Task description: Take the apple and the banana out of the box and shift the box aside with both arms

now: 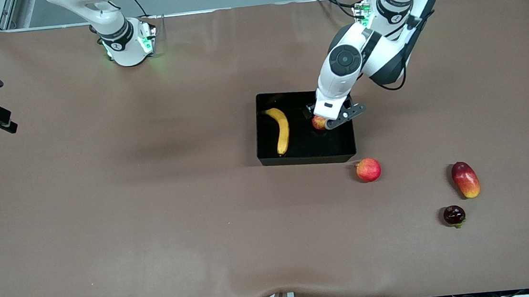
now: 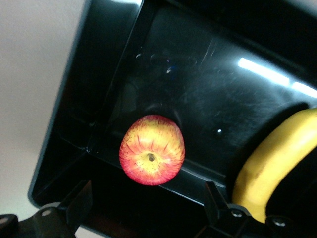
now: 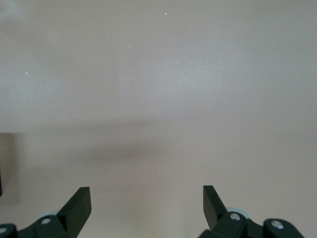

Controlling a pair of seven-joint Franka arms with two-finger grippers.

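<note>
No readable labels or writing on anything here. The black box (image 1: 307, 156) sits mid-desk (image 1: 156, 225) with the banana (image 1: 282, 130) lying along its wall at the right arm's end and the streaky apple (image 2: 152, 149) on its floor at the left arm's end, and the left gripper (image 1: 324, 120) hangs right over that apple, fingers (image 2: 79, 201) spread wide with nothing in them.

The right gripper (image 3: 147, 208) waits open over bare desk. A plainer apple (image 1: 368, 169) lies just off the box's corner at about 4 o'clock, with a mango (image 1: 465, 179) and a small dark fruit (image 1: 454, 215) farther that way; the rest is open brown desk.
</note>
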